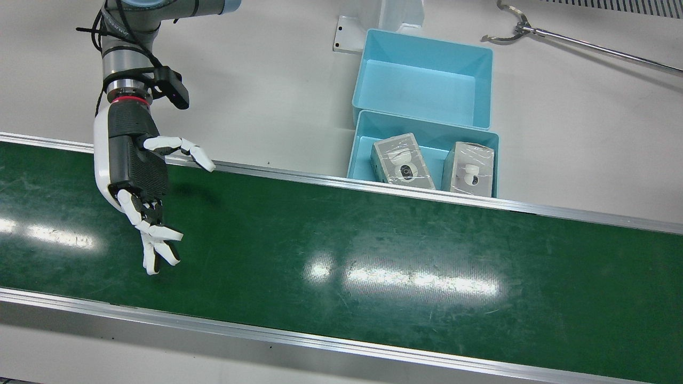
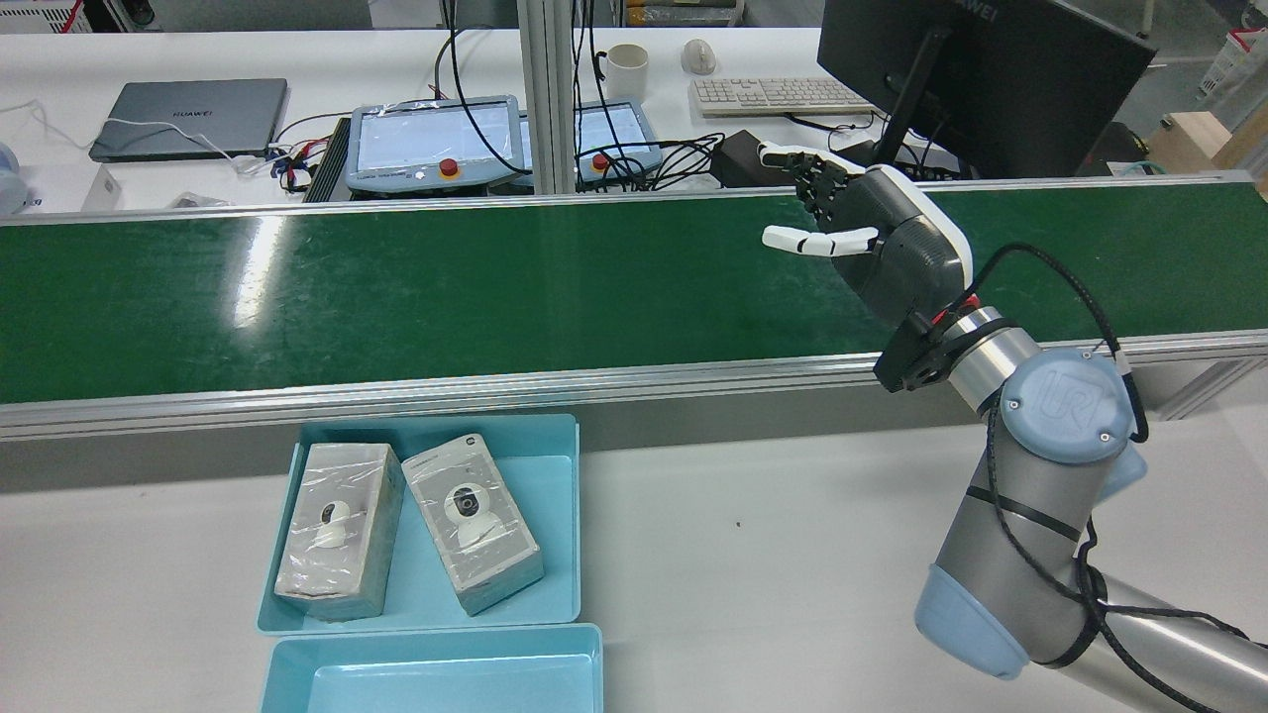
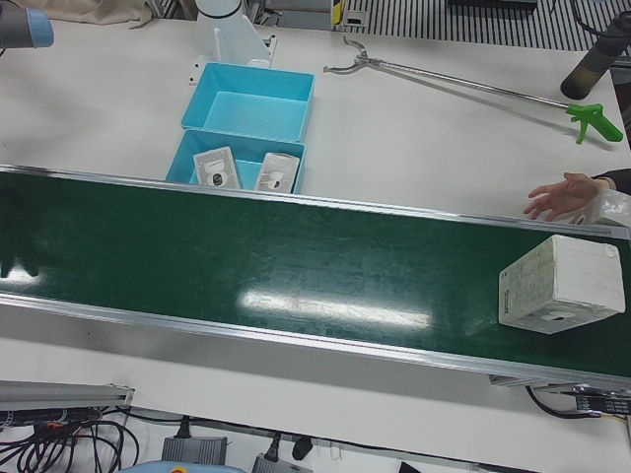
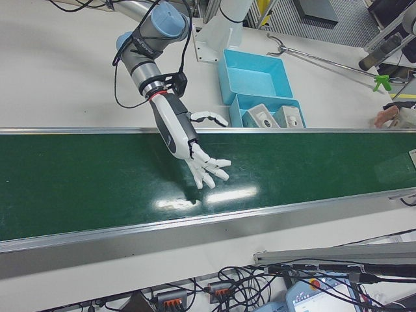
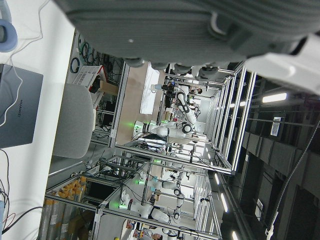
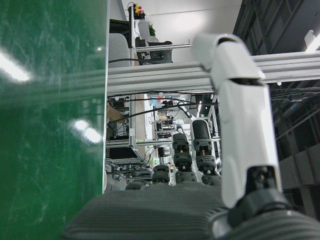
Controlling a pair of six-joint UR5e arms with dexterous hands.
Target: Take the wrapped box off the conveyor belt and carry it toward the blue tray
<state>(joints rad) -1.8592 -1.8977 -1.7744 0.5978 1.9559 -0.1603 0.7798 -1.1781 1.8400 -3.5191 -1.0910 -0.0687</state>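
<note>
The right hand [image 1: 140, 181] hangs over the green conveyor belt [image 1: 373, 256] with its fingers spread and nothing in it, palm turned along the belt as if set to meet whatever the belt brings. That posture makes sense as a waiting stance: open early, low enough to close on a box without a long reach.

The wrapped box [image 3: 560, 284] sits on the belt at its far end, well apart from the right hand, seen only in the left-front view. A person's hand [image 3: 564, 195] is just beyond it at the belt's edge, probably because the box is fed onto the belt from there.

The blue tray [image 1: 368, 140] stands on the desk [image 1: 267, 80] right against the belt's rail, so the carry from belt to tray is short. It already holds two wrapped boxes [image 2: 338, 530], lying side by side, one slightly angled. A second blue tray [image 1: 424, 80], empty, touches it on the side away from the belt, likely spare room.

A long metal reacher [image 3: 473, 87] lies on the desk beyond the trays, out of the way.

The left hand shows only as a blurred grey edge in its own camera; it is spread. It appears parked away from the belt, so the pick looks left to the right hand
</note>
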